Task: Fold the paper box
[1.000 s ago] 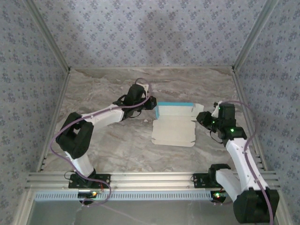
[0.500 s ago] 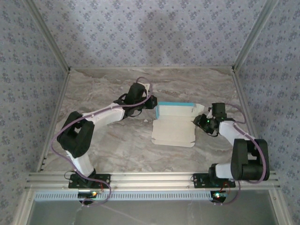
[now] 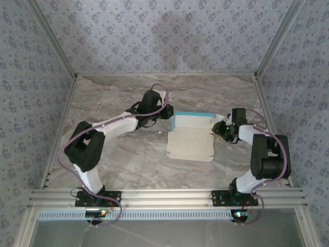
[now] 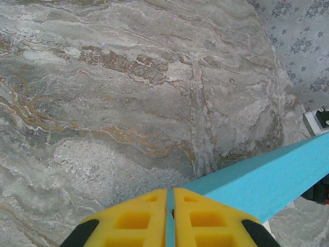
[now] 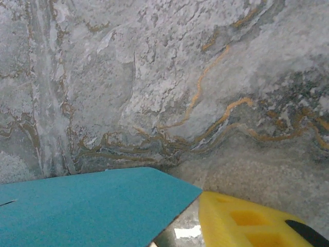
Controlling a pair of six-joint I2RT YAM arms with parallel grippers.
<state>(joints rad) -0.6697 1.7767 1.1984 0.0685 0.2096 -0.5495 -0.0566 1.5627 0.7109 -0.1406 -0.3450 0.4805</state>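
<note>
The paper box lies mid-table. Its pale beige panel (image 3: 190,145) is flat, and a light blue wall (image 3: 193,121) stands along its far edge. My left gripper (image 3: 168,114) is at the wall's left end, its yellow fingers (image 4: 133,221) shut on a thin blue edge of the box (image 4: 267,180). My right gripper (image 3: 222,128) sits low at the wall's right end. In the right wrist view one yellow finger (image 5: 241,221) shows beside a blue flap (image 5: 92,206), with a small gap between them. The flap hides the other finger.
The marble tabletop (image 3: 118,159) is bare around the box. Patterned walls enclose it on three sides, with metal posts (image 3: 270,46) at the far corners. An aluminium rail (image 3: 164,198) runs along the near edge by the arm bases.
My right arm has folded down and its gripper has slid in low against the box's right end, jaws wider than before. The left gripper and the box have stayed put.
</note>
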